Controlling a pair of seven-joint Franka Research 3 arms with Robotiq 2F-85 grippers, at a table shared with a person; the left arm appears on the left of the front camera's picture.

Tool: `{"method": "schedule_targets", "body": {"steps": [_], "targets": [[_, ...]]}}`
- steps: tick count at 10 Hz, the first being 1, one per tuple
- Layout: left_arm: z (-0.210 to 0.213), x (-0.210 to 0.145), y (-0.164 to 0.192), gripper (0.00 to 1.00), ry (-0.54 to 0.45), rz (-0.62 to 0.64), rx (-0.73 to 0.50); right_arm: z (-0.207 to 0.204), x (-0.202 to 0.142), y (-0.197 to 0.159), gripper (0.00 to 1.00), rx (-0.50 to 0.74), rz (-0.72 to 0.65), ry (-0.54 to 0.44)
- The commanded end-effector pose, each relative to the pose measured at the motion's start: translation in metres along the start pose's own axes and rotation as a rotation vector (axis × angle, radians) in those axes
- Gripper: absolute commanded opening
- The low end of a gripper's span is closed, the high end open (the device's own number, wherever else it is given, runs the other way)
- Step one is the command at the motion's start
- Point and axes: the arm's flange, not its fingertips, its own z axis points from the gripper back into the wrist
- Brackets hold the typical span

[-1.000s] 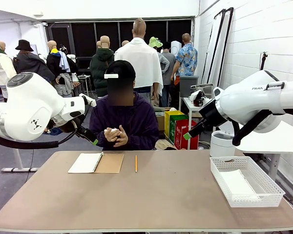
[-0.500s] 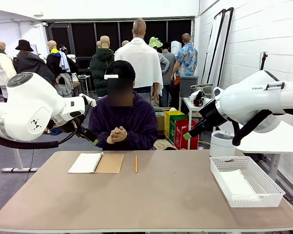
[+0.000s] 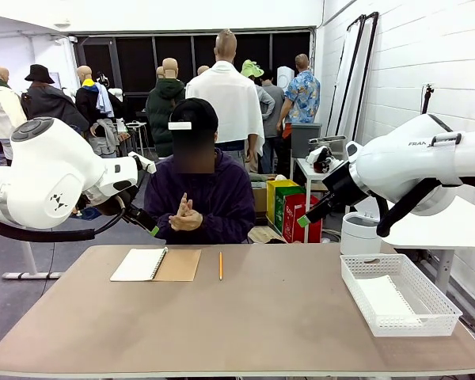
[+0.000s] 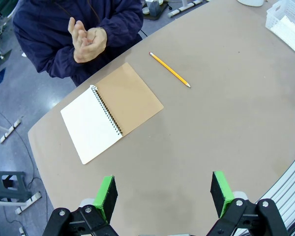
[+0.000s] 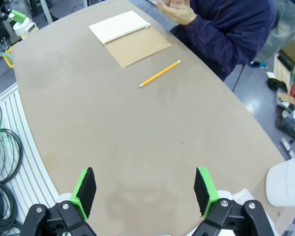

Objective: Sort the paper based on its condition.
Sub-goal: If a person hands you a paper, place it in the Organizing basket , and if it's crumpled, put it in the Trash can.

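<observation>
At the left, our left claw [image 4: 164, 194] hangs above the surface [image 3: 261, 317], its green pads spread wide with nothing between them. Below and ahead of it lies an open spiral notebook [image 4: 110, 113], white page up beside its brown cover. Behind the notebook, the person's hands [image 3: 185, 218] are pressed together at chest height. We cannot tell if they hold anything. A yellow pencil [image 3: 220, 265] lies just right of the notebook. Further right, our right claw [image 5: 145, 191] is raised over the surface, fingers likewise apart and empty. At the far right, the paper [image 3: 384, 299] lies flat inside the white lattice basket [image 3: 412, 327], well apart from both claws.
</observation>
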Motion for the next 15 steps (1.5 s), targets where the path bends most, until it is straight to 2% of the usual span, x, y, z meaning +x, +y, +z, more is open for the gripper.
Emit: {"method": "schedule_targets", "body": {"steps": [1, 15], "targets": [[-0.0002, -0.0006, 0.0008, 1.0, 0.001, -0.007, -0.007, -0.0013, -0.0006, -0.0012, 1.0, 0.0, 0.004, 0.005], [-0.0002, -0.0006, 0.0008, 1.0, 0.001, -0.007, -0.007, -0.0013, -0.0006, -0.0012, 1.0, 0.0, 0.004, 0.005]]}}
